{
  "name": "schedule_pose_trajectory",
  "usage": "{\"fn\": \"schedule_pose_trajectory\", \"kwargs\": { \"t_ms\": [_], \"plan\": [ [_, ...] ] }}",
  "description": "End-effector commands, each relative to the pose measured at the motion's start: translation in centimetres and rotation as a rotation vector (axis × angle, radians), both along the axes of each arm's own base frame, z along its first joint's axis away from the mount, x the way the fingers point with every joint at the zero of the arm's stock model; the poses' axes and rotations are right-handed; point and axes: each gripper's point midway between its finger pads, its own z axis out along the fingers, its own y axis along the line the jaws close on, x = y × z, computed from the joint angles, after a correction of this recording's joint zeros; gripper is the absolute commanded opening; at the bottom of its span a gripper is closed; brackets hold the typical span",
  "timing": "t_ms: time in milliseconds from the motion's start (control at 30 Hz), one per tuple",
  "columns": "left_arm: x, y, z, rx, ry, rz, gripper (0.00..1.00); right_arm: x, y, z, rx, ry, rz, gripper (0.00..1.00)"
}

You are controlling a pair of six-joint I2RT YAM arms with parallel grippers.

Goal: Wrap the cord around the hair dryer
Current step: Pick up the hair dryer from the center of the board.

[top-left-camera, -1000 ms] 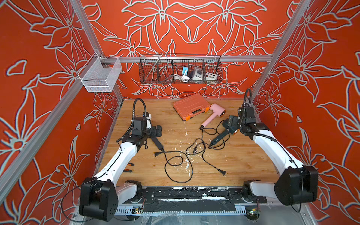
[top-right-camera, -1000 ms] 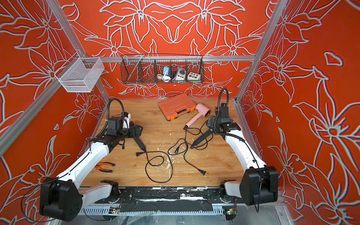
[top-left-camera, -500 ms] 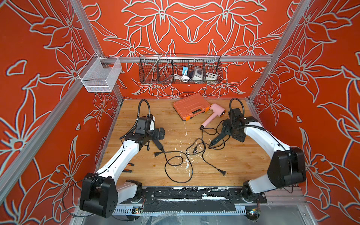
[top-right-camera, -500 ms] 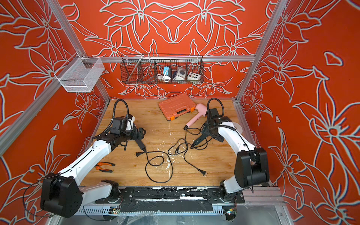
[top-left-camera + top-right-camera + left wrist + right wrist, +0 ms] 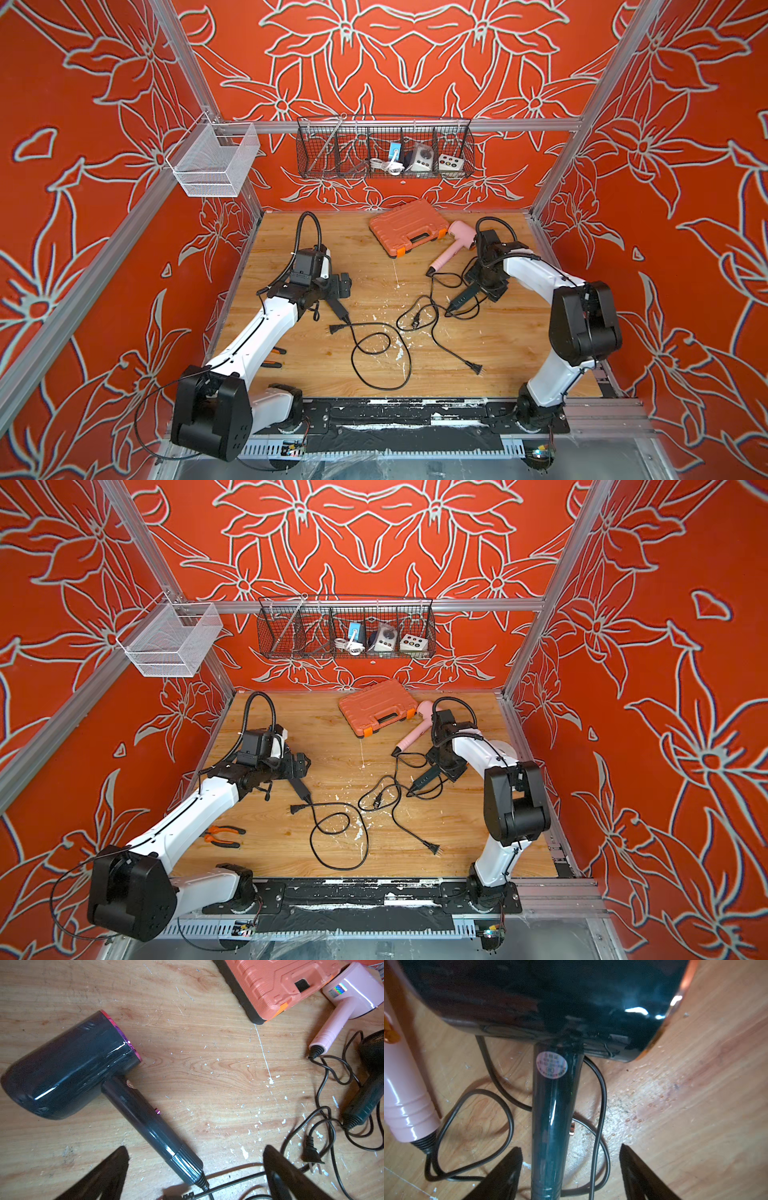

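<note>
Three hair dryers lie on the wooden table. A dark one point(image 5: 68, 1068) lies at the left, its handle point(image 5: 337, 308) showing in a top view. My left gripper point(image 5: 338, 286) hovers open above it, and the handle end sits between the fingers point(image 5: 116, 1167) in the left wrist view. A pink one point(image 5: 451, 245) lies at the back. My right gripper point(image 5: 484, 282) hangs over a black one point(image 5: 550, 1001). That gripper point(image 5: 570, 1148) is open, straddling the black handle point(image 5: 553, 1115) with a gap on one side. Loose black cords point(image 5: 374, 353) trail across the middle of the table.
An orange tool case point(image 5: 405, 228) lies at the back beside the pink dryer. Orange-handled pliers point(image 5: 224, 835) rest near the left arm. A dark wire basket point(image 5: 384, 145) with small devices and a white mesh basket point(image 5: 212, 162) hang on the walls.
My right arm folded inward, and its gripper came down over the black dryer's handle with the jaws narrowing. My left gripper shifted slightly and stayed open.
</note>
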Motion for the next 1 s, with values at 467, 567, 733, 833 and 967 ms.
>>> {"fn": "schedule_pose_trajectory", "kwargs": {
  "t_ms": [467, 567, 733, 833, 967],
  "plan": [
    [0.3, 0.0, 0.0, 0.014, 0.012, 0.007, 0.98, 1.4, -0.5, -4.3, -0.052, 0.031, -0.111, 0.58],
    [0.3, 0.1, 0.0, 0.017, 0.013, 0.008, 0.98, 1.4, -0.7, -5.0, -0.069, 0.045, -0.1, 0.49],
    [0.3, 0.1, 0.0, 0.019, 0.014, 0.01, 0.98, 1.0, -0.5, -6.0, -0.054, 0.063, -0.087, 0.13],
    [0.3, 0.2, 0.1, 0.023, 0.015, 0.012, 0.98, 1.0, -0.4, -5.8, -0.05, 0.065, -0.057, 0.0],
    [0.3, 0.2, 0.4, 0.023, 0.016, 0.015, 0.98, 2.0, 0.3, -4.4, -0.055, 0.052, 0.093, 0.0]
  ]
}}
